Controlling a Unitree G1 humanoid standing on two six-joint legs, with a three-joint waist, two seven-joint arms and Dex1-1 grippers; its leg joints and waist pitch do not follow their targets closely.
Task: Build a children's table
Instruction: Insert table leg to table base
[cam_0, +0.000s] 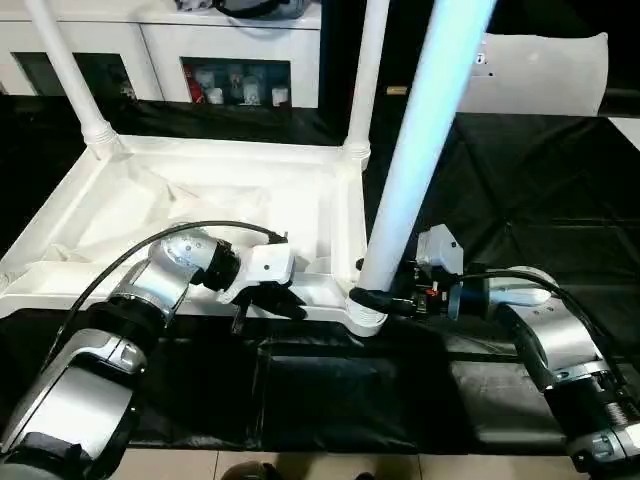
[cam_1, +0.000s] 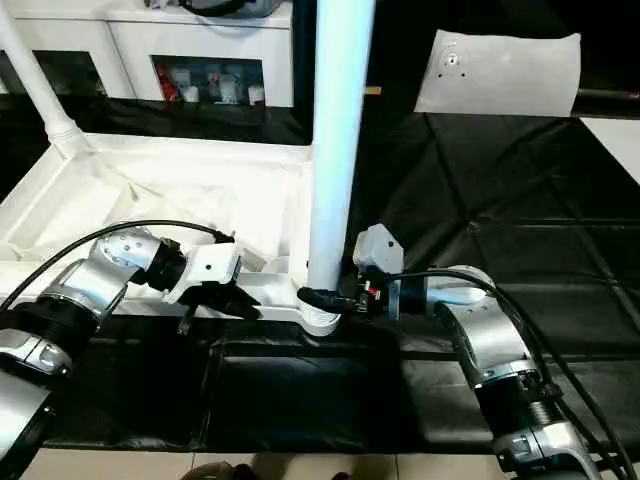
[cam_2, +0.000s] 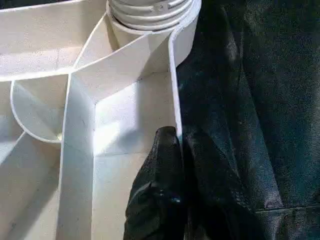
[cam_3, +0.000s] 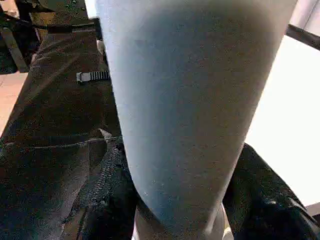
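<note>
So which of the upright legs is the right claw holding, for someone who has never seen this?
Start at the upturned white tabletop on the black cloth. Three legs stand in its corner sockets. It is the leg at the near corner on the robot's right, with the right claw shut around its base; the two far legs stand free.

Lighting: bright overhead, glare bleaching the white tabletop (cam_0: 200, 200); near leg (cam_0: 420, 150) tinted blue, soft-focused close up; black cloth (cam_0: 520, 180) dim with faint sheen; wrist views slightly blurred

My forearms (cam_0: 160, 285) are brushed silver metal. The tabletop (cam_0: 200, 205) and leg (cam_0: 425, 130) look like smooth white plastic; the black cloth (cam_0: 520, 190) is creased and faintly shiny.
</note>
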